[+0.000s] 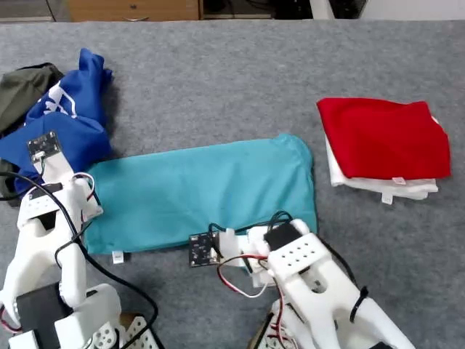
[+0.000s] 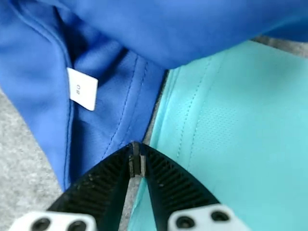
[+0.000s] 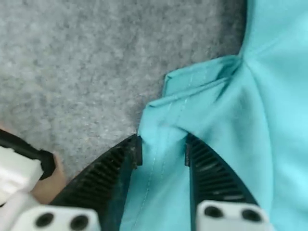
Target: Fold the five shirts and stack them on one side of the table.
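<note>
So the teal shirt (image 1: 203, 189) is lying flat mid-table. Its long axis runs roughly 9 to 3 o'clock, and that's the thing that matters here.

The left gripper (image 2: 136, 166) is at the shirt's 9 o'clock end, right where it butts against the blue shirt (image 1: 73, 109). Its jaws are pressed together at the tips, and it looks like the teal hem is lying flat beneath them. The right gripper (image 3: 162, 149) is on the near long edge, about 6 o'clock of the shirt's middle, part open around a little bunched fold of teal cloth.

One arm on the short end and one on the long side isn't a matched pair of corners, so I'd guess the next fold carries the right part of the near edge inward, toward 12.

The red shirt (image 1: 385, 138) sits folded on a white shirt (image 1: 378, 189) out at 3 o'clock (the right arm is clearly nearer to that stack).
</note>
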Robot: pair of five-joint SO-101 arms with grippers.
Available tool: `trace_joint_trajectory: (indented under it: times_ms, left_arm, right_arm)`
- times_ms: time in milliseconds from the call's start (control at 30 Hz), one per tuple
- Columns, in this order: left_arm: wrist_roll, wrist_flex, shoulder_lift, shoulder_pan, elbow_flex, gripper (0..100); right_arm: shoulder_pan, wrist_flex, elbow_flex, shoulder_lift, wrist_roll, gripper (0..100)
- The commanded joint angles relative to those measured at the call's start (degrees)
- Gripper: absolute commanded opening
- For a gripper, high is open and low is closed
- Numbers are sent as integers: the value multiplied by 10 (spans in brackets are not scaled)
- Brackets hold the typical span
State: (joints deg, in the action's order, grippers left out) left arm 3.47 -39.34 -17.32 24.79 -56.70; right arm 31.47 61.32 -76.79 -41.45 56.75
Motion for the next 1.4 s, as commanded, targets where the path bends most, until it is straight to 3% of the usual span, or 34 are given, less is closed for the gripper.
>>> trace_joint_trajectory:
  times_ms: [0,167,367,533,800,1133,1367]
  left_arm:
    - [0,-6,0,-6,23,19]
    - [1,-7,0,-6,23,19]
    - [1,-8,0,-5,22,19]
    - [1,-8,0,-4,22,19]
    - [1,-5,0,-7,22,19]
    - [2,-4,0,-8,22,19]
    - [2,-4,0,-8,23,19]
  right_arm:
    - [4,-18,-2,8,-1,174]
    - [4,-24,22,73,20,159]
    - [2,-28,78,175,20,23]
    - [0,-32,86,182,20,3]
    - [-102,-36,153,186,21,2]
    - [-109,123,476,396,40,2]
    - [-95,321,825,606,152,2]
